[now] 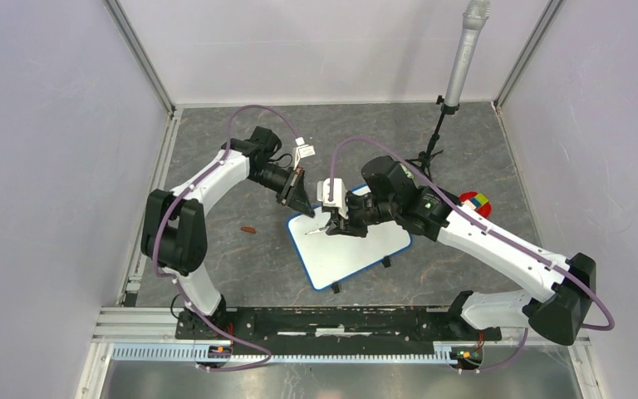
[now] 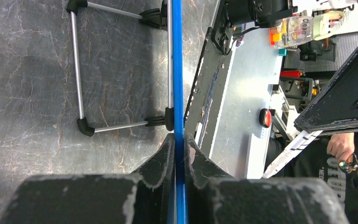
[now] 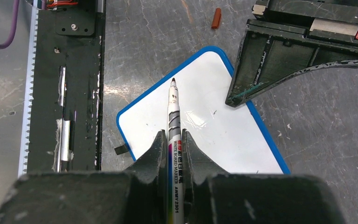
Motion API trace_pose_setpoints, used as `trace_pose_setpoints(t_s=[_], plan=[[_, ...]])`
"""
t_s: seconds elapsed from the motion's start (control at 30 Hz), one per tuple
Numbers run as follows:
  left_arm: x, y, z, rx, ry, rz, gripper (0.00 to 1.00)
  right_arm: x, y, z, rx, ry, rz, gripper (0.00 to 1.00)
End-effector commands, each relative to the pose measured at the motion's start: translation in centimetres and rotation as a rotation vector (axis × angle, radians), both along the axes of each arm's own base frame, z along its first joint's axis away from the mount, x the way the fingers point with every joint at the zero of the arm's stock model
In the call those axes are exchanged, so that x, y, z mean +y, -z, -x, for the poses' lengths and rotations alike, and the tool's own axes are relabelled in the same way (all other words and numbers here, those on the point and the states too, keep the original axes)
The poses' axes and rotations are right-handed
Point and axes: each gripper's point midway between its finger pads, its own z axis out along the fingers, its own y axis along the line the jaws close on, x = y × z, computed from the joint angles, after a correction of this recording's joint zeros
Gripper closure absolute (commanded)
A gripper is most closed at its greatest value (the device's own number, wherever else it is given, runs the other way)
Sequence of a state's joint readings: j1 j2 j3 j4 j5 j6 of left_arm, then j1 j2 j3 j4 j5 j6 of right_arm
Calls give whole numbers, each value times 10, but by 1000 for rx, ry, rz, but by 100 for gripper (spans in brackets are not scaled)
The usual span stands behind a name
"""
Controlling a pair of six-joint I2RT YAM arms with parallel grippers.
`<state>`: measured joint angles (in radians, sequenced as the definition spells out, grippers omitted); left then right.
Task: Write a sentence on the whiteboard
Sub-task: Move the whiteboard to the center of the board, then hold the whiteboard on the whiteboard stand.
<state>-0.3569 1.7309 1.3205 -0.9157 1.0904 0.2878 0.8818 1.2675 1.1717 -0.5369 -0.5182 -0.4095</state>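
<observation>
The left arm (image 1: 208, 179) rises from its base at the lower left of the top view, folds at the elbow near the left wall and reaches right toward the centre. Its jaws are clenched on the upper-left edge of the whiteboard (image 1: 357, 249). The left wrist view shows them pinching the thin blue frame (image 2: 177, 70) edge-on. The right arm (image 1: 482, 237) sweeps from the lower right up and left to the middle of the frame, wrist turned leftward. Its jaws grasp a marker (image 3: 173, 112) around the barrel. The whiteboard sits on the grey worktop (image 1: 233, 258) at the centre, face up and glossy white. In the top view its long axis runs from lower left to upper right. In the right wrist view the marker's long axis stands vertical with its dark tip uppermost, over the left part of the board. Whether the tip touches the surface cannot be told. A small reddish-brown cap (image 1: 249, 229) lies on the worktop left of the board.
</observation>
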Motion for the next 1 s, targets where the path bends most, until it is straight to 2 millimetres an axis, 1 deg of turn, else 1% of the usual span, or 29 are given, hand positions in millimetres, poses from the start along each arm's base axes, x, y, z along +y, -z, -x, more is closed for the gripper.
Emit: trace_pose_setpoints(t_s=[0.0, 0.17, 0.37, 0.43, 0.5, 0.57, 0.63, 0.7, 0.8, 0.97], plan=[[0, 2, 11, -19, 92, -10, 97, -2, -10, 3, -31, -9, -26, 100], [0, 1, 18, -40, 152, -33, 97, -3, -5, 4, -26, -12, -12, 100], [8, -4, 12, -85, 142, -109, 97, -5, 2, 1, -32, -7, 8, 100], [10, -8, 9, -95, 125, -128, 78, -3, 1, -2, -35, 7, 5, 100], [13, -17, 6, -98, 93, -111, 65, -2, -1, -6, -41, 20, 1, 100], [20, -26, -2, -87, 18, -91, 55, -1, -1, -8, -44, 33, -1, 100], [31, -32, -10, -79, -61, -66, 52, 1, 0, -12, -46, 49, -3, 100], [41, -36, -12, -73, -120, -38, 51, 4, -1, -17, -47, 66, -10, 100], [50, -36, -2, -66, -152, -28, 50, 10, -1, -21, -34, 77, -15, 100], [54, -31, 17, -62, -140, -18, 49, 20, 3, -26, -18, 88, -19, 100]])
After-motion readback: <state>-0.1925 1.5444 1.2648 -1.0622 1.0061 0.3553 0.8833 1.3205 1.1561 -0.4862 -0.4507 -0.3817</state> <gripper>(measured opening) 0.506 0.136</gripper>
